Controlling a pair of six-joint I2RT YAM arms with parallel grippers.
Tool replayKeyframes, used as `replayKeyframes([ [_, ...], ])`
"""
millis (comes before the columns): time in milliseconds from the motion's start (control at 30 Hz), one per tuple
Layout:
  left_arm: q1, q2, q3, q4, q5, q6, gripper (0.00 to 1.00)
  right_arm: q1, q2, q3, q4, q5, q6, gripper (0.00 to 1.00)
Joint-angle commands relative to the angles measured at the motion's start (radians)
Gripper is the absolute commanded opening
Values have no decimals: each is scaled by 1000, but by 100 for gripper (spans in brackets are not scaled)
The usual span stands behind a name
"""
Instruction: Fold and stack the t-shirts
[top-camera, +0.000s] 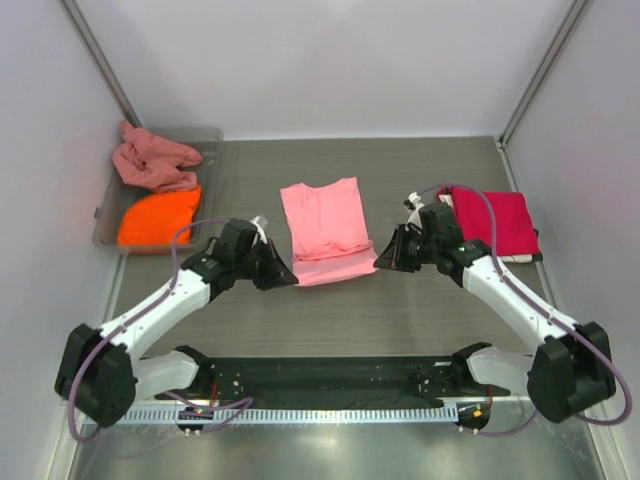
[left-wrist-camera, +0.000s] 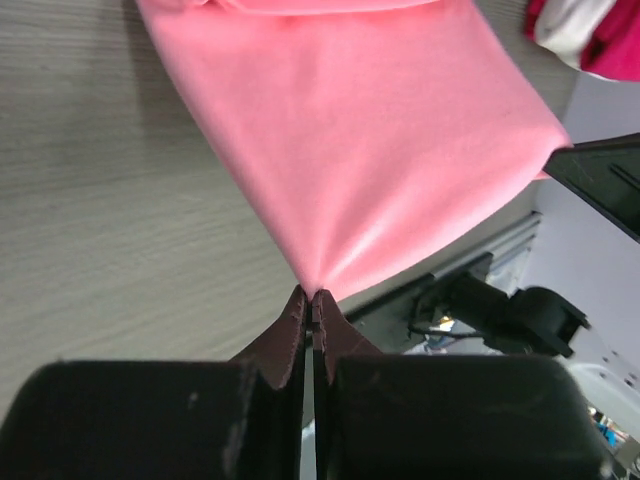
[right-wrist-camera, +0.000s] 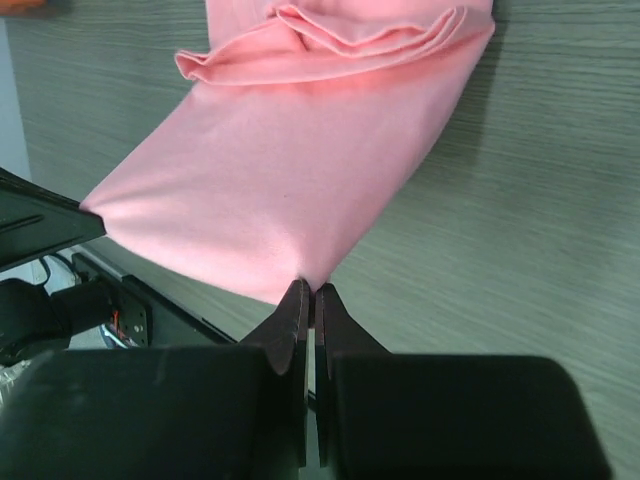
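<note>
Cloth, soft and matt: the light pink t-shirt (top-camera: 322, 215) lies at the middle of the grey wood-grain table (top-camera: 420, 320). It is folded into a long rectangle with its far part flat. Its near hem is lifted off the surface and stretched taut between the two arms, and a rumpled fold runs across the cloth where the raised part begins.

The left gripper (left-wrist-camera: 311, 300) is clenched on the hem's left corner, dark fingers pressed together, with stretch lines fanning out from the pinch. The right gripper (right-wrist-camera: 309, 292) is likewise closed on the right corner. Both arms reach forward and inward from their bases, wrists low over the table, on either side of the shirt.

The grey plastic tray (top-camera: 212, 148) sits at the far left. It holds the orange t-shirt (top-camera: 160, 218) bunched at its near end. The dusty rose t-shirt (top-camera: 152, 160) is crumpled at the far end, spilling over the rim.

At the right of the table, just beyond the right wrist, the crimson red t-shirt (top-camera: 505, 220) lies folded flat. White cloth (left-wrist-camera: 568, 28) shows at its edge.
</note>
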Motion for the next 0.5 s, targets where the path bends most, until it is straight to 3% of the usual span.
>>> replayKeyframes([
  [0, -1, -104, 44, -106, 69, -19, 0, 4, -96, 41, -119, 18, -14, 1],
  [200, -10, -161, 107, -172, 68, -25, 0, 4, -112, 160, -195, 51, -32, 1],
  [467, 5, -71, 217, -132, 75, -15, 0, 2, 20, 324, -192, 85, -52, 1],
])
